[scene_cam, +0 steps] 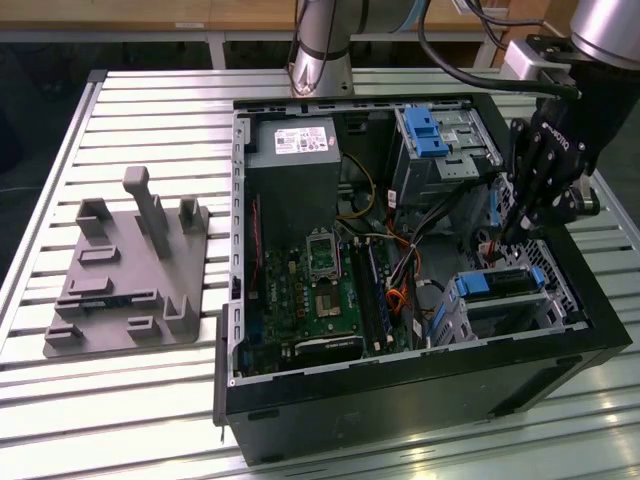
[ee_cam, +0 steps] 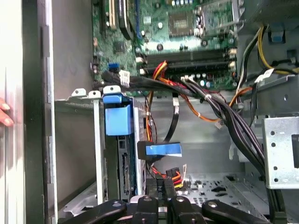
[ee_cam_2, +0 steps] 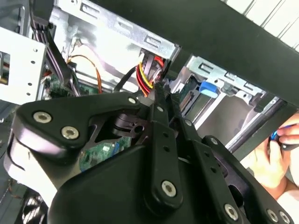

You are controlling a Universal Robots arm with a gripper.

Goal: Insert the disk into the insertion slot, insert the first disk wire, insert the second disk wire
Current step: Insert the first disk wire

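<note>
Currently the gripper is lowered into the open computer case, and its fingers are pressed together on the plug of a disk wire made of red, yellow and black strands. In the second wrist view the same disk wire is seen running out from the tip of the gripper.

The disk is seated in the insertion slot, just below and beside the fingertips in the exterior view. In the first wrist view the blue carrier of the disk is seen inside the sheet-metal wall of the insertion slot, close beside the gripper. The held plug is kept near the disk's exposed end but apart from it.

A flat black cable with a blue tab is hung loose just ahead of the fingertips, between them and the motherboard. A person's hand is seen outside the case wall, off to the disk's side of the gripper.

The case is set on a slatted table, where a grey fixture is placed well away from the gripper, beyond the case.
</note>
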